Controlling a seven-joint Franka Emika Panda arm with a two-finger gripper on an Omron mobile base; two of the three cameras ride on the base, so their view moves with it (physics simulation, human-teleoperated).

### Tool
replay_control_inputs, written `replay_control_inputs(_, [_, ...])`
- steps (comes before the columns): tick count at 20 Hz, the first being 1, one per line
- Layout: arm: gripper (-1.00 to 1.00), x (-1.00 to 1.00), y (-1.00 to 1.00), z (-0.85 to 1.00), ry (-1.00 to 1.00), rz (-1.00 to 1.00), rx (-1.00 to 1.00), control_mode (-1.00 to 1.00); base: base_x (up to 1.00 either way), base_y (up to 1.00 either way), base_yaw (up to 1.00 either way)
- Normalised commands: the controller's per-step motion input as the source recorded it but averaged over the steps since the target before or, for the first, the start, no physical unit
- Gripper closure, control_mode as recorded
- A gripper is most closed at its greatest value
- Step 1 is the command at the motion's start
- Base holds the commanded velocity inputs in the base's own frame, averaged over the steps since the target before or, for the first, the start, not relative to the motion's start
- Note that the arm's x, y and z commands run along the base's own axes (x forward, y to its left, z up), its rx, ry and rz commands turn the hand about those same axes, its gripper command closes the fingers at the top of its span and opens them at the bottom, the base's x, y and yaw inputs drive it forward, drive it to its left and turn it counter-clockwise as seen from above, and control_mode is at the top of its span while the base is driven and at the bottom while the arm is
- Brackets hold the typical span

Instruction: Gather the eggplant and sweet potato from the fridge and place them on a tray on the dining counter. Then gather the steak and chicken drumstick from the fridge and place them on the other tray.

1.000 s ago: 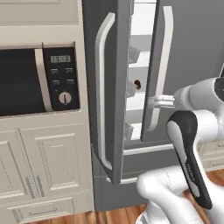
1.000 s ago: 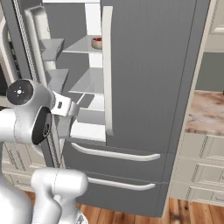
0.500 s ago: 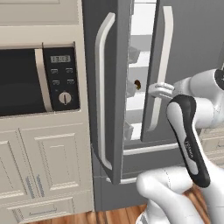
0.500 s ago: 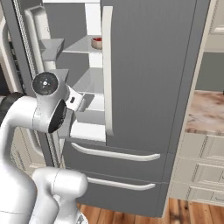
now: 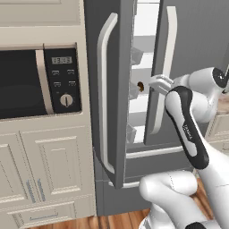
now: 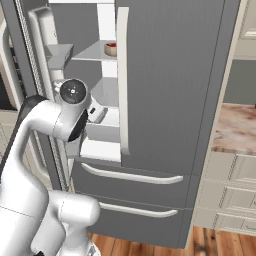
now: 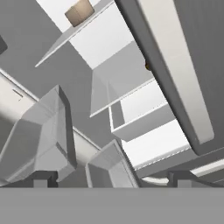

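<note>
Dark grey, the fridge [image 5: 112, 89] stands with its left door ajar, and the gripper [image 5: 157, 83] sits at the gap between the doors, jaws spread wide and empty. The red-topped steak [image 6: 110, 49] rests near the front edge of an upper shelf, above the gripper and deeper in.

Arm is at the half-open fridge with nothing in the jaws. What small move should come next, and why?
Probably reach further in through the gap of the tall dark grey fridge. The two-finger gripper is open and empty, pointing at the pale inner shelves, and a small red-topped steak sits on an upper shelf, not yet approached.
</note>
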Motion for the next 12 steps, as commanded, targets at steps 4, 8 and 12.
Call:
replay_control_inputs(4, [-1.0, 0.6, 0.0, 0.0, 0.02, 0.0, 0.19, -1.0, 0.0, 0.0, 0.0])
replay_control_inputs(8, [-1.0, 0.27, 0.01, 0.0, 0.0, 0.0, 0.17, -1.0, 0.0, 0.0, 0.0])
replay_control_inputs(12, [-1.0, 0.37, 0.31, 0.0, 0.01, 0.0, 0.15, -1.0, 0.0, 0.0, 0.0])
